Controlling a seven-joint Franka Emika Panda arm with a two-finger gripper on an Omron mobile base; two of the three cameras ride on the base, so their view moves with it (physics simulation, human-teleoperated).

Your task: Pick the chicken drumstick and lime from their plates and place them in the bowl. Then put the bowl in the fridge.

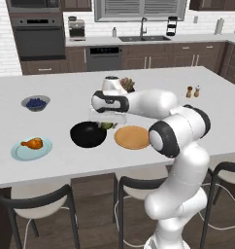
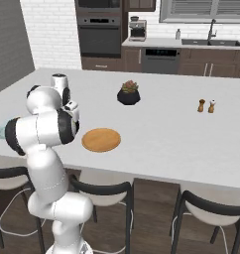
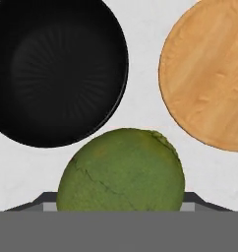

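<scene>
The dull-green lime (image 3: 120,170) looms large in the hand view, held in my gripper (image 3: 120,199), whose fingers are mostly hidden behind it. From the left base I see the gripper (image 1: 109,121) hanging above the counter with the lime (image 1: 108,125) in it, between the glossy black bowl (image 1: 88,134) and the tan wood plate (image 1: 132,137). The bowl (image 3: 52,69) has nothing in it, and the wood plate (image 3: 209,74) is bare. The chicken drumstick (image 1: 33,143) lies on the pale blue-green plate (image 1: 20,153) at the left. The fridge is out of view.
A small grey bowl of blueberries (image 1: 36,102) sits back left on the island. A black pot with a succulent (image 2: 128,93) stands behind the arm, two shakers (image 2: 207,105) to the right. Stools (image 1: 39,204) line the near edge.
</scene>
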